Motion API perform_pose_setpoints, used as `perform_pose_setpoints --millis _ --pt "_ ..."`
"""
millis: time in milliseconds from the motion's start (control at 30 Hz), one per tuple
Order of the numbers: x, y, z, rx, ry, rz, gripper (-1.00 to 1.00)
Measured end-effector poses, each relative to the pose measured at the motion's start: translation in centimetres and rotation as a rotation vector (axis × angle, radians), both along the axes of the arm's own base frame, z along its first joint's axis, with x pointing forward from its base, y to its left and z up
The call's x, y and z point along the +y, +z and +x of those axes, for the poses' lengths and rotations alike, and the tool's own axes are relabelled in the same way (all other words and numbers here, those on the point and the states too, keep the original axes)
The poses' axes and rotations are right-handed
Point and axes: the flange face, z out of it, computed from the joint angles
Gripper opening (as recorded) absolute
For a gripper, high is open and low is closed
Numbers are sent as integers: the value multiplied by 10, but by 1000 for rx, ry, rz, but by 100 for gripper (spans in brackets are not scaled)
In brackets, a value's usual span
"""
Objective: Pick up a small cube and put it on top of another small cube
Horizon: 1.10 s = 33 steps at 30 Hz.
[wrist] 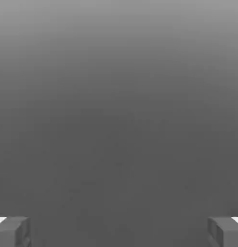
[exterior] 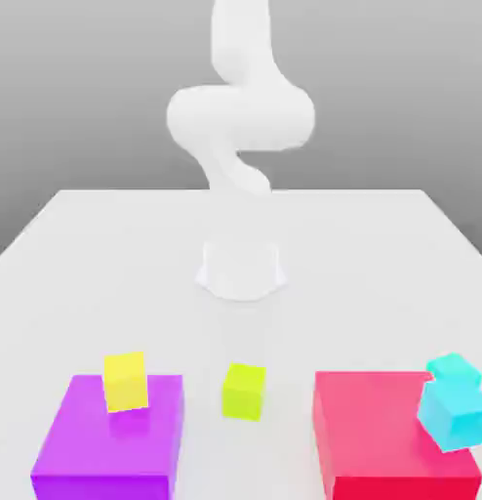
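The small lime cube (exterior: 244, 391) rests on the white table between the two big blocks, in the exterior view. The small cyan cube (exterior: 457, 414) sits tilted on the red block (exterior: 381, 439), at that block's edge toward the exterior view's right. The white arm (exterior: 240, 127) rises from its base (exterior: 241, 269) at the table's middle, well behind the cubes. In the hand view my gripper (wrist: 119, 231) is open; its grey fingertips (wrist: 12, 230) stand far apart with nothing between them, against a plain grey background.
A purer yellow small cube (exterior: 126, 381) stands on a big purple block (exterior: 113, 439) at the exterior view's left. White tabletop (exterior: 108, 264) stretches around the arm's base.
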Motion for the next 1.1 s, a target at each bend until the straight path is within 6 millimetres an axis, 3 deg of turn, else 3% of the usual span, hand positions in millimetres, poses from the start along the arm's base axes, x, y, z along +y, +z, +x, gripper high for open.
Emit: perform_pose_setpoints --millis 200,433,633,833,933,1100 --pt "1 -107 44 156 217 -164 0" --pt "3 -232 58 325 494 -310 0" --pt "5 -334 41 457 754 -399 0" --pt "6 -424 2 572 1034 -453 0" --pt "6 -463 -24 618 1170 -465 0" --pt "6 -507 -29 630 1209 -469 0"
